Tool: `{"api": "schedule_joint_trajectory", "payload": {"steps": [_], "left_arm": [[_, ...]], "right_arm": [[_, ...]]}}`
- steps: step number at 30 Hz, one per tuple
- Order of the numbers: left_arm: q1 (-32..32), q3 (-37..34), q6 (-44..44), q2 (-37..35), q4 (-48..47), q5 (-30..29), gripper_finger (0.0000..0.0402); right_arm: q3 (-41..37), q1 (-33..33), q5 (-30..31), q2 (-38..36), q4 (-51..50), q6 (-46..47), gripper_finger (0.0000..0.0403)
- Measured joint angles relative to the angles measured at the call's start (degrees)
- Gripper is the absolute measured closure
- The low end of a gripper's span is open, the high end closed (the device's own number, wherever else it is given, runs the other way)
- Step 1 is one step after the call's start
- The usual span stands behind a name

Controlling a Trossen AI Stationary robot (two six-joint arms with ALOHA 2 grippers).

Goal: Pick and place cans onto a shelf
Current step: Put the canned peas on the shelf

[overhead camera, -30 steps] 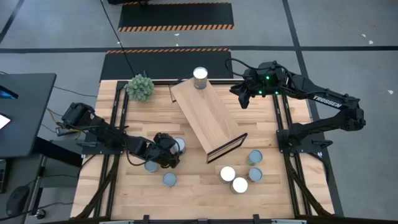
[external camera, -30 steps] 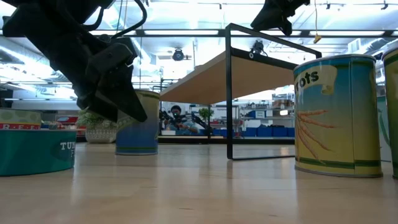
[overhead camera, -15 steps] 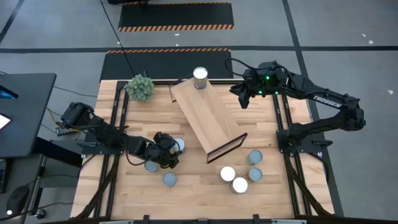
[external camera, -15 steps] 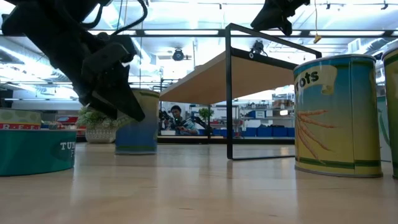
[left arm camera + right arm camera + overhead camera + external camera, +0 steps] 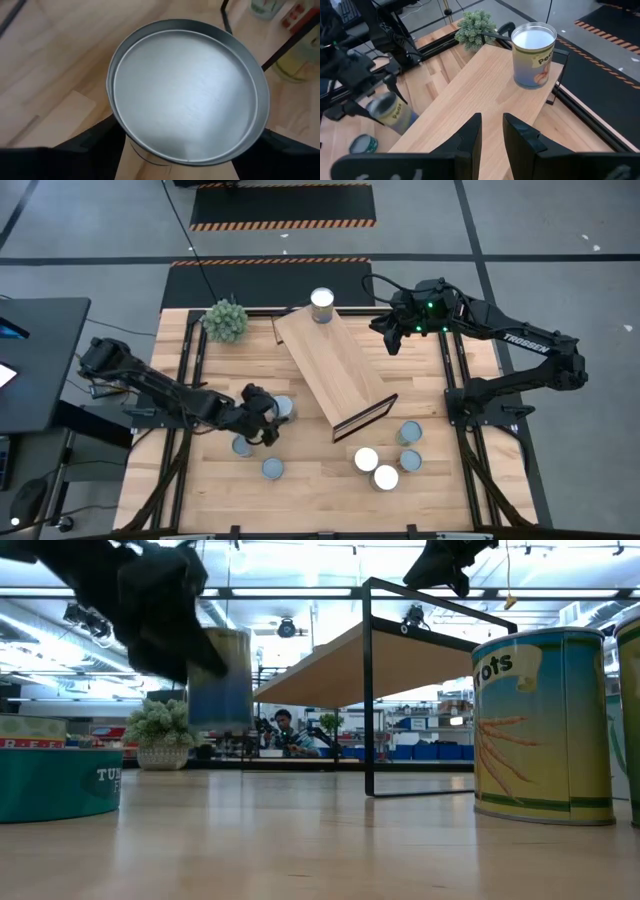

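Observation:
My left gripper is shut on a can with a silvery top and yellow-and-blue sides, held above the table's left middle. The shelf, a light-wood plank on a dark frame, lies slantwise across the table's middle. Another can stands on the shelf's far end. My right gripper hangs high beside the shelf's far right. Its fingers are a narrow gap apart with nothing between them. My left gripper pinches the can's round side wall just under the top rim, one finger on each side. The fingers come from the table's left, slanting down. The can hangs roughly upright, lifted clear of the table.
Two flat tins lie near the held can. Several cans stand at the near right, by the shelf's dark-framed end. A green plant ball sits at the far left.
My left gripper has gone up with the can and a little toward the table's far edge. The can stood on the table and now hangs clear of it.

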Motion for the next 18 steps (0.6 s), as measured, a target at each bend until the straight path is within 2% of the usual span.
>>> {"api": "schedule_joint_trajectory", "payload": {"steps": [8,13,18], "left_arm": [[5.6,0.1,2.9,-11.0,0.2,4.6,0.0102],[13.3,2.8,8.1,-15.5,-2.6,7.6,0.0102],[22.9,7.9,16.0,-16.4,-6.1,14.0,0.0102]], "right_arm": [[0.0,0.0,0.0,0.0,0.1,-0.8,0.0318],[0.0,0.0,0.0,0.0,0.1,-0.8,0.0318],[0.0,0.0,0.0,0.0,0.1,-0.4,0.0318]]}}
